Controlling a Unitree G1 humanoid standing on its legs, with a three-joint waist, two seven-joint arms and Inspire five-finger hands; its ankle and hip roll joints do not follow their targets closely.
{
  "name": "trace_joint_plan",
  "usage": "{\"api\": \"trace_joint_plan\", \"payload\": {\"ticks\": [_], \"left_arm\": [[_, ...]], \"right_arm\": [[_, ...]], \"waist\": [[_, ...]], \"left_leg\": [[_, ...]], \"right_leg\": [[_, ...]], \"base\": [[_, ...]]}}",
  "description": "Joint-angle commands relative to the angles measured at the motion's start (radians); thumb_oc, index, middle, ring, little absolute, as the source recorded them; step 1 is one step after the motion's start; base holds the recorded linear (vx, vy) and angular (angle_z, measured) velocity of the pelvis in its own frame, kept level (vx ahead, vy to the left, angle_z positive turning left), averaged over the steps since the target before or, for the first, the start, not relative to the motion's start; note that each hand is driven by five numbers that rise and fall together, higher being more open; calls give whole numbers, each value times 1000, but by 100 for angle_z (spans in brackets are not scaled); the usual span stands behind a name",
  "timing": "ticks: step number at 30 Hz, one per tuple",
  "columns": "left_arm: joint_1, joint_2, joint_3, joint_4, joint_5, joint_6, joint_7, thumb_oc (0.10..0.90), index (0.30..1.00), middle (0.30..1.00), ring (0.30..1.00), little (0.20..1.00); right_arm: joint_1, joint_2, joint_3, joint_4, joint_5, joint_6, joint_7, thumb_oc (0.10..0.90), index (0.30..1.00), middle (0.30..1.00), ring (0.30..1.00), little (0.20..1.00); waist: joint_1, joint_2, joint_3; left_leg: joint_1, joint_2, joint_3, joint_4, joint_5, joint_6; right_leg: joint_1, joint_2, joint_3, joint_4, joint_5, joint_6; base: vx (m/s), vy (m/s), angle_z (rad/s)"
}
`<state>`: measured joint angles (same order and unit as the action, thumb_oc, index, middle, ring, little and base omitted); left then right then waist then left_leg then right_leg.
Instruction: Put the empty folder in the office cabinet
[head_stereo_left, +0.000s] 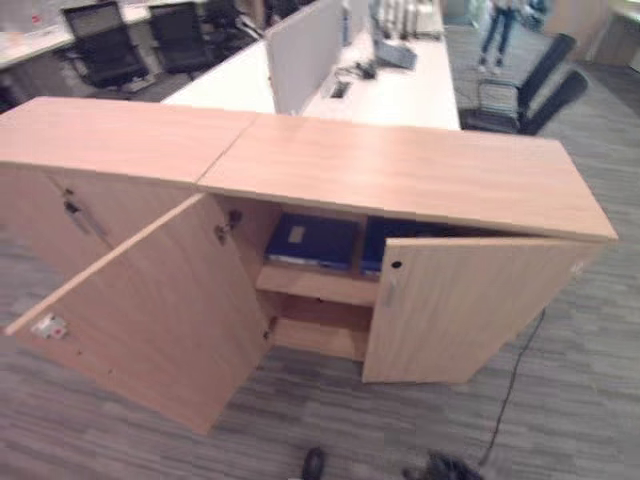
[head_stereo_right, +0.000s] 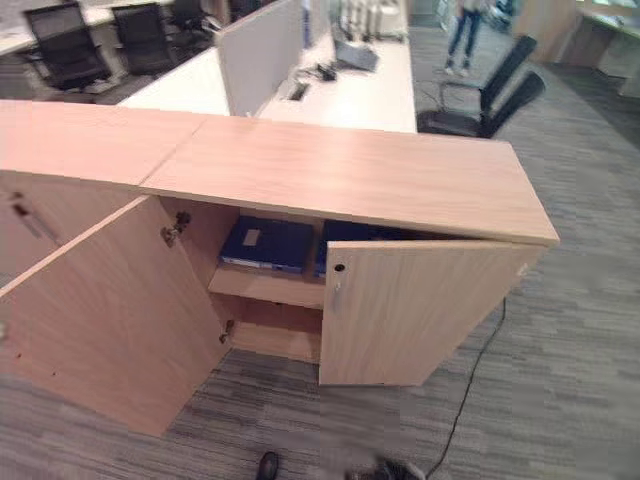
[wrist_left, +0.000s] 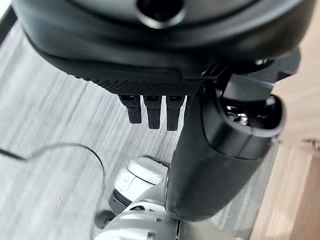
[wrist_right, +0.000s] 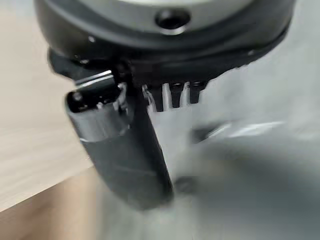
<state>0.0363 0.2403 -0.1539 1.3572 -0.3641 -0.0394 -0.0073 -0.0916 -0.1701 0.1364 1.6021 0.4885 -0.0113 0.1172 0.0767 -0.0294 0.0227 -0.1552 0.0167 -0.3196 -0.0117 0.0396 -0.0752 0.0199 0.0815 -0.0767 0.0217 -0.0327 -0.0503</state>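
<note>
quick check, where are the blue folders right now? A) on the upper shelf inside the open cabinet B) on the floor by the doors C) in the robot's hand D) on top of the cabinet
A: the blue folders lie flat on the upper shelf inside the cabinet, between its two open doors; both hands, left hand and right hand, hold nothing.

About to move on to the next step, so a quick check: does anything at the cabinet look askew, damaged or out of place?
Nothing looks damaged. The cabinet has its left door swung wide and its right door partly open. Two blue folders lie flat on the upper shelf, neatly side by side. Both hands, left hand and right hand, hold nothing.
</note>
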Motion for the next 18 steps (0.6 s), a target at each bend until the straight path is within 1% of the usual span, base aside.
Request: {"api": "trace_joint_plan", "payload": {"ticks": [1,2,3,4,5,6,7,8,9,10,11,12,13,14,15,16,17,18], "left_arm": [[-97,-37,25,4,-98,-5,-29,800,900,900,900,900],[-96,-43,21,-11,-121,-4,-31,800,900,900,900,900],[-98,-56,28,-40,-173,-14,-28,800,900,900,900,900],[-96,-66,37,-61,-200,-20,-29,800,900,900,900,900],[-91,-66,43,-78,-209,-20,-26,800,900,900,900,900],[-85,-64,50,-91,-202,-22,-24,800,900,900,900,900],[-82,-59,56,-94,-191,-23,-19,800,900,900,900,900],[-79,-52,63,-97,-181,-28,-15,800,900,900,900,900],[-79,-52,63,-97,-181,-28,-15,800,900,900,900,900],[-77,-47,69,-96,-164,-30,-12,800,900,900,900,900],[-71,-35,80,-92,-132,-35,-6,800,900,900,900,900],[-66,-21,92,-100,-113,-39,3,800,900,900,900,900],[-65,-21,92,-100,-113,-39,3,800,900,900,900,900],[-59,7,106,-132,-90,-44,13,800,900,900,900,900],[-59,7,106,-132,-90,-44,13,800,900,900,900,900],[-57,44,127,-192,-86,-49,30,800,900,900,900,900],[-59,63,136,-234,-84,-51,38,800,900,900,900,900],[-48,105,160,-341,-76,-54,55,800,900,900,900,900]], "right_arm": [[-9,-34,57,-122,-141,20,-89,800,900,900,900,900],[-9,-37,48,-115,-135,22,-95,800,900,900,900,900],[-9,-45,31,-127,-112,11,-101,800,900,900,900,900],[-8,-51,29,-140,-100,8,-103,800,900,900,900,900],[-8,-52,27,-146,-90,5,-112,800,900,900,900,900],[-9,-50,26,-151,-74,2,-116,800,900,900,900,900],[-11,-49,26,-153,-62,-1,-120,800,900,900,900,900],[-13,-49,25,-155,-50,-3,-122,800,900,900,900,900],[-13,-49,25,-155,-50,-3,-122,800,900,900,900,900],[-14,-47,21,-152,-44,-5,-121,800,900,900,900,900],[-9,-53,11,-150,-44,-9,-120,800,900,900,900,900],[-7,-58,10,-153,-49,-12,-122,800,900,900,900,900],[-7,-58,10,-153,-49,-12,-122,800,900,900,900,900],[-2,-66,1,-160,-54,-19,-128,800,900,900,900,900],[-1,-66,1,-160,-54,-19,-128,800,900,900,900,900],[5,-72,-11,-173,-50,-27,-133,800,900,900,900,900],[8,-75,-19,-178,-48,-28,-137,800,900,900,900,900],[14,-86,-38,-177,-48,-26,-141,800,900,900,900,900]], "waist": [[-22,-17,27],[-18,-18,32],[-19,-22,53],[-28,-24,67],[-33,-28,71],[-33,-31,78],[-33,-33,78],[-32,-34,75],[-32,-34,75],[-31,-34,70],[-28,-31,56],[-26,-26,44],[-26,-26,44],[-21,-17,30],[-21,-17,30],[-16,-15,31],[-13,-16,35],[-3,-12,41]], "left_leg": [[107,-27,-76,-30,17,-23],[98,-26,-86,-20,17,-29],[44,-25,-30,28,23,-32],[19,4,92,45,23,-19],[8,42,223,62,16,-1],[4,77,350,98,-1,12],[7,95,409,125,-15,13],[15,101,430,141,-26,13],[15,102,430,141,-27,13],[27,104,431,146,-39,12],[60,111,424,128,-46,6],[82,114,415,105,-41,2],[83,114,414,104,-41,2],[102,121,393,66,-22,-6],[103,121,393,66,-22,-7],[100,135,395,57,1,-20],[95,148,407,59,13,-26],[104,175,430,48,30,-34]], "right_leg": [[6,-86,-30,-3,-53,111],[14,-82,-51,-8,-57,108],[24,-91,-103,-14,-65,106],[26,-96,-126,-13,-67,108],[24,-101,-141,-14,-65,109],[24,-107,-158,-14,-63,106],[24,-112,-170,-15,-62,102],[27,-115,-180,-19,-61,96],[27,-115,-180,-19,-61,96],[32,-118,-191,-24,-61,92],[43,-121,-218,-32,-62,89],[45,-120,-228,-34,-64,89],[45,-120,-229,-34,-64,89],[54,-116,-243,-37,-68,89],[54,-116,-243,-37,-68,89],[70,-115,-265,-43,-74,84],[78,-116,-276,-46,-78,82],[94,-115,-291,-54,-78,84]], "base": [[-4,-361,99],[-82,-173,111],[-121,-113,159],[-152,-68,149],[-135,-22,143],[-104,-19,94],[-79,-19,81],[-33,-14,61],[-7,-12,41],[46,-2,29],[88,13,40],[84,19,62],[100,32,69],[58,17,58],[77,47,35],[20,48,24],[31,109,37],[12,79,41]]}}
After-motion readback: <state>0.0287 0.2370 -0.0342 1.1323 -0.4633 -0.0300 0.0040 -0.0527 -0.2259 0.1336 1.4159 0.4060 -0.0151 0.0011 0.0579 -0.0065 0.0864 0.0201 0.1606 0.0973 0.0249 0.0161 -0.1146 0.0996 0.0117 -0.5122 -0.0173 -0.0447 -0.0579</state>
